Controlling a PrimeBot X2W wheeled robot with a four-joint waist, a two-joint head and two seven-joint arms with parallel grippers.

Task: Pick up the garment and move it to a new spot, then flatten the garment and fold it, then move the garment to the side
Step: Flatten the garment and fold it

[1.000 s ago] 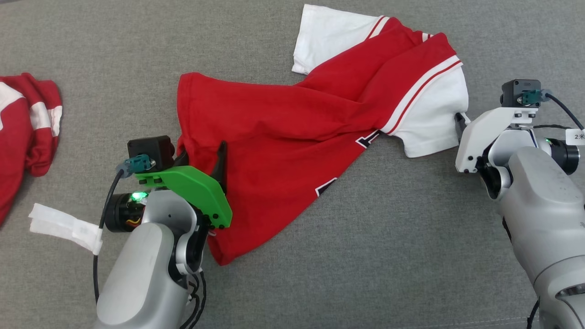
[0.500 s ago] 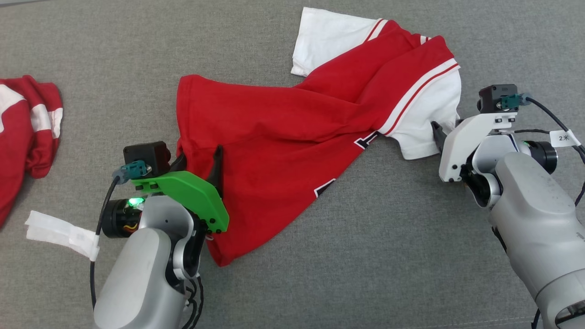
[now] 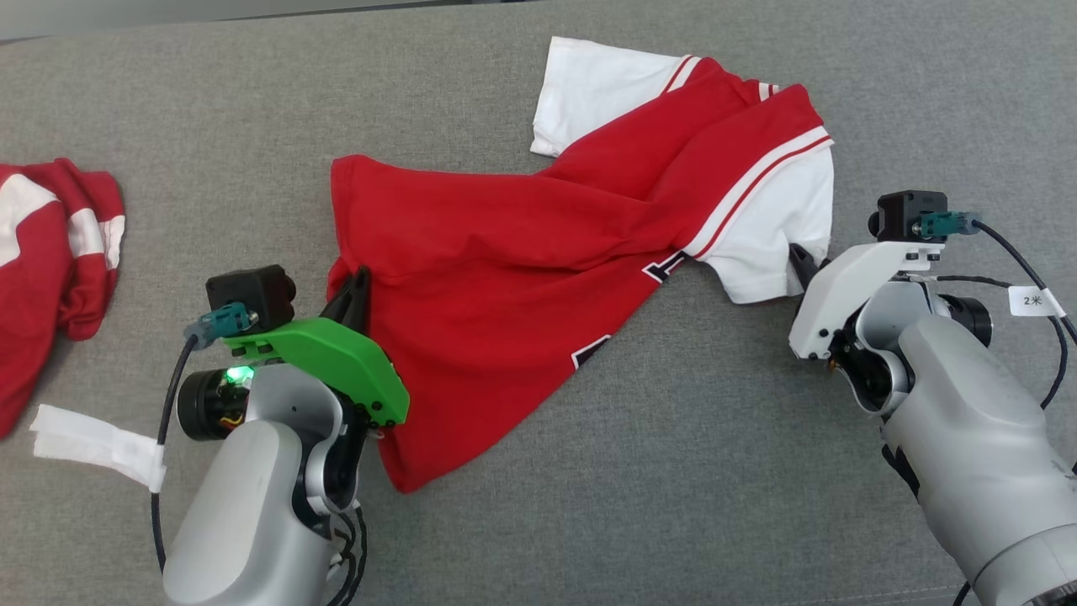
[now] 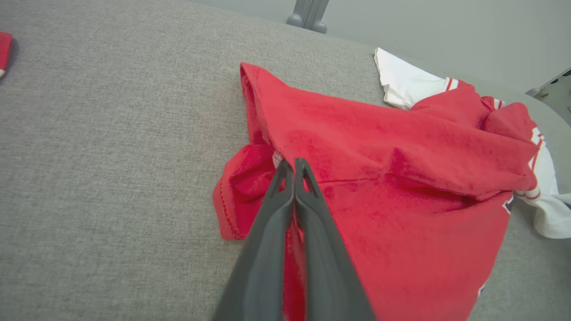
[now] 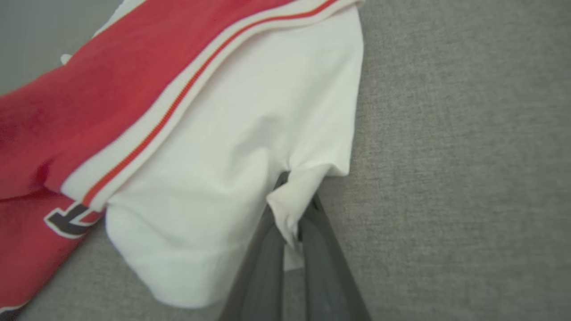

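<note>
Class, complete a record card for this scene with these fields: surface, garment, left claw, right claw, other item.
surface: grey fabric surface
garment: red-and-white jersey, lying rumpled and twisted, not yet flat
left claw: shut on the garment's red hem edge
right claw: shut on a corner of the white sleeve
other item: second red-and-white garment, bunched at the far left

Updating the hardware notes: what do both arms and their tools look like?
Both forearms: rounded silver-grey shells, each with a black camera cube, teal plug and black cable. Left arm: green wrist plate, white tape on cable, green LED lit. Right arm: white wrist plate, cable tag reading "2米". Left tool and right tool: two long dark-grey tapering fingers each.
</note>
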